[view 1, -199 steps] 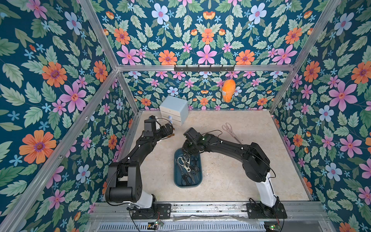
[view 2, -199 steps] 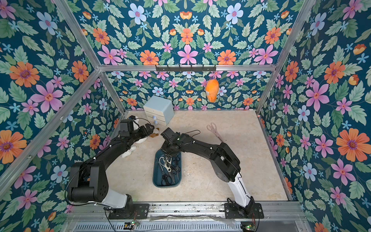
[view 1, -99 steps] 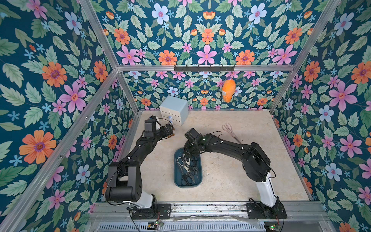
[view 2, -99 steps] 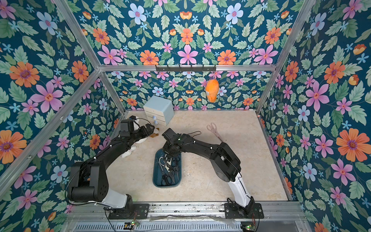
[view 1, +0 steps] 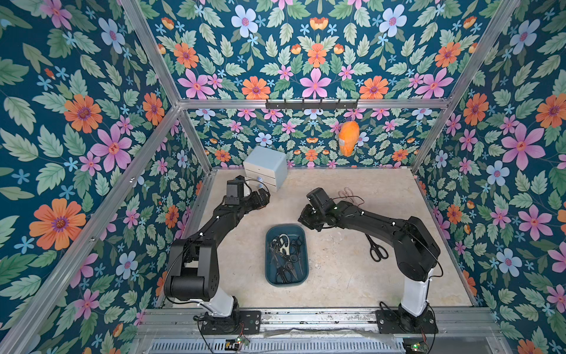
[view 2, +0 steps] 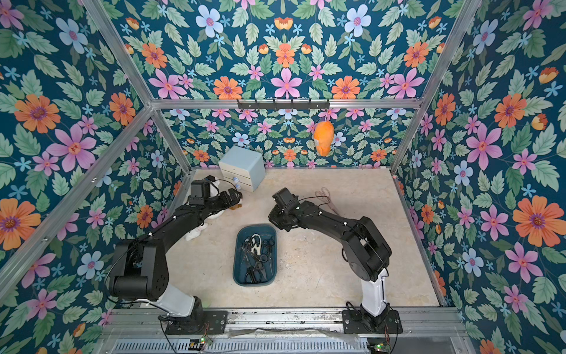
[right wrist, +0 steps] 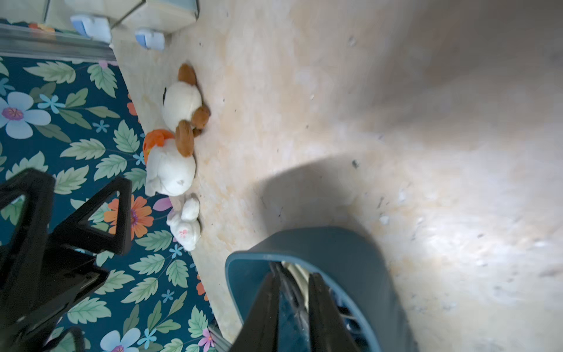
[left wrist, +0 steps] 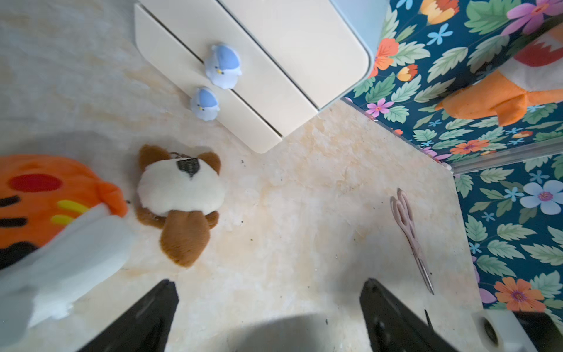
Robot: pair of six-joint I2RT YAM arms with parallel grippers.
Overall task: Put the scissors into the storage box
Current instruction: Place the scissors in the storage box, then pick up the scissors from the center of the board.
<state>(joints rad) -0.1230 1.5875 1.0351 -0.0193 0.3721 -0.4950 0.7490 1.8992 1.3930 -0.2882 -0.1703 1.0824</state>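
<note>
Filling the storage box [view 1: 286,283] looks well along. A tangle of scissors [view 1: 284,254] lies inside it, among them a cream-handled pair [view 1: 283,243], and the box sits on the table [view 1: 337,275] between the two arms. Two pairs are not yet in. A black-handled pair [view 1: 376,249] lies flat on the table just beside the right arm's lower link. A pale pink pair [left wrist: 409,231] lies near the far wall, partly hidden behind that arm in both top views.

The step in hand reads as the approach to the next pick, with nothing carried. The right gripper [right wrist: 292,272] hangs just past the box's far corner, clear of the table. Its jaws stand only a narrow slot apart and nothing seems clamped in them; its wrist view looks past them into the box.

The next move likely calls for a turn toward one of the loose pairs, wider jaws, and a square descent, since both pairs lie flat against the table.

The left gripper [left wrist: 268,282] hovers near the drawer cabinet [view 1: 266,167], jaws wide and empty, with a brown-and-white plush toy [left wrist: 179,195] on the table ahead of it.
</note>
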